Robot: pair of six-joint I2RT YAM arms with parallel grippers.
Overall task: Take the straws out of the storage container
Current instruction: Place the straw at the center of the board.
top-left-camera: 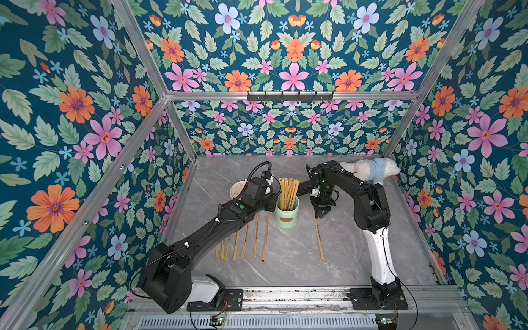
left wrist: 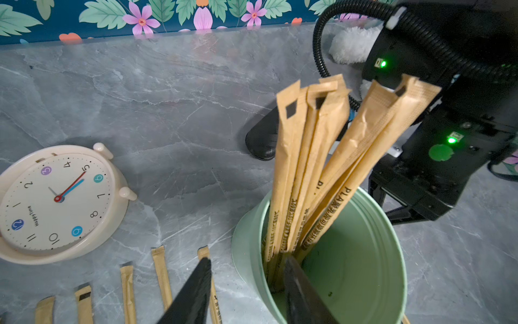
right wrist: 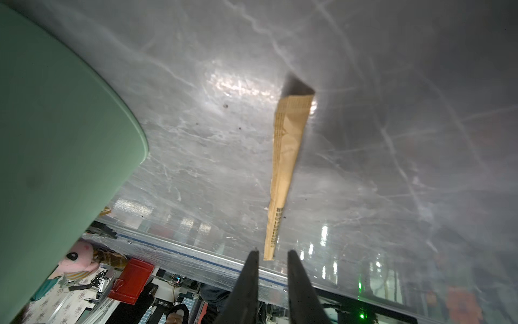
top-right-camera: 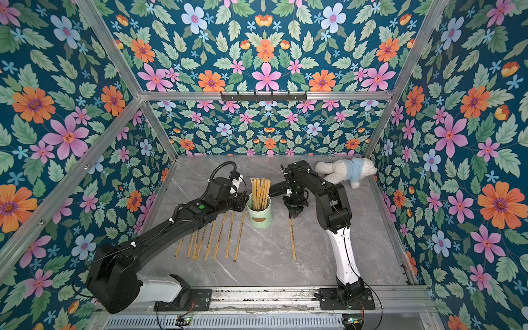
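Uncleared straws [top-left-camera: 288,191] stood near upright in the storage container [top-left-camera: 286,218] mid desk [top-left-camera: 285,271], long axes vertical, tops fanned above the rim. The right gripper [top-left-camera: 322,213] hung low just right of the container, over the far end of a lone straw [right wrist: 283,168] lying flat. Its jaws were narrow with nothing between them, and the bundle lay up and to its left. The left gripper [left wrist: 246,259] was nearer, jaws part-open astride the rim, one inside, one outside; couldn't tell if they pinched the wall. A row of laid-out straws [top-left-camera: 243,243] lay under the left arm.
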